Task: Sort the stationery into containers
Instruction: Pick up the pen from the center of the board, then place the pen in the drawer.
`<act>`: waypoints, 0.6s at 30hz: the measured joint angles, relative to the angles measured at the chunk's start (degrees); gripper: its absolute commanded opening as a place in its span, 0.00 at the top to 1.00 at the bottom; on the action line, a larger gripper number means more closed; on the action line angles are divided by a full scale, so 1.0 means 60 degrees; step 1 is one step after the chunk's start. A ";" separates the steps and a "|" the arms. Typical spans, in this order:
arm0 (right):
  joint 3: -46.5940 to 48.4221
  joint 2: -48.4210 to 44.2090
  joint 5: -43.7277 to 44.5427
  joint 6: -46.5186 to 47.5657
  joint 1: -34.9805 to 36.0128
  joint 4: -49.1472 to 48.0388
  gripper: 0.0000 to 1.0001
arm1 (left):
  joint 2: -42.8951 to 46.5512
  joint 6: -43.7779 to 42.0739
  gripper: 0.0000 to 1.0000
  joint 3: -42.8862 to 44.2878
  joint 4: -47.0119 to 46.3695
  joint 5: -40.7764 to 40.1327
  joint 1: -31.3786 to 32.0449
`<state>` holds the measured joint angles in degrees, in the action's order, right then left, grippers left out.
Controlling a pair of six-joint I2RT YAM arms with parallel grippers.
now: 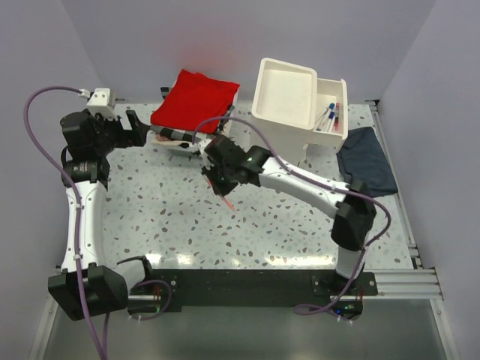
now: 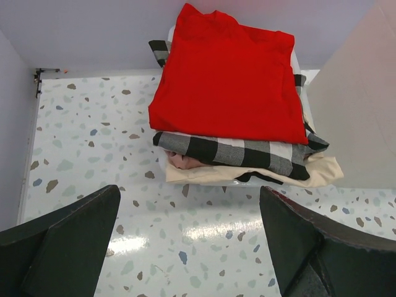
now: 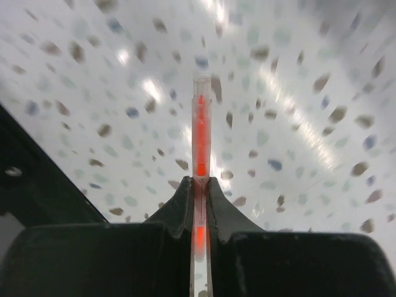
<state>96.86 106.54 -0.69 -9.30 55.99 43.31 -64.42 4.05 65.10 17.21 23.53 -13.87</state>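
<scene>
orange-red marker [image 3: 201, 133] caught, not yet filed
right tool [image 3: 199, 185] was clamped on it above the mid bench [image 1: 165, 217], well apart from the pulled-out drawer [image 1: 331, 90], where a few pens [image 1: 330, 115] already lay. left tool [image 2: 192, 244] hung with fingers apart, holding nothing, by the folded cloths [image 2: 229, 80]. the white box unit [image 1: 285, 94] stood partly between marker and drawer; a dark cloth [image 1: 367, 169] lay beside it.

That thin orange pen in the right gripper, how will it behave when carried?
The orange pen looks stiff: it juts straight from the right gripper without sagging. Thin and clear-walled, it is probably light. Its smooth round barrel, pinched at one narrow spot, may pivot or slip.
</scene>
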 measured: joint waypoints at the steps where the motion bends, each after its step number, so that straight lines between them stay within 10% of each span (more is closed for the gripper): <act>1: 0.0452 -0.0470 0.0018 0.0463 0.0000 -0.0186 1.00 | -0.0084 0.0011 0.00 0.0062 -0.0033 0.0044 0.0000; 8: 0.2841 -0.2510 0.0900 0.2397 -0.1209 -0.1810 1.00 | -0.0663 0.0237 0.00 0.0193 -0.0353 0.0186 0.0000; 18: 0.5158 -0.0164 0.4182 0.1282 -0.5592 -0.2229 1.00 | -0.0951 0.0248 0.00 0.0193 -0.0532 0.0189 0.0000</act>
<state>127.81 105.56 24.40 -1.61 22.44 29.93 -70.13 5.54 66.26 14.02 24.67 -13.87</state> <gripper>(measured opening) 0.041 0.997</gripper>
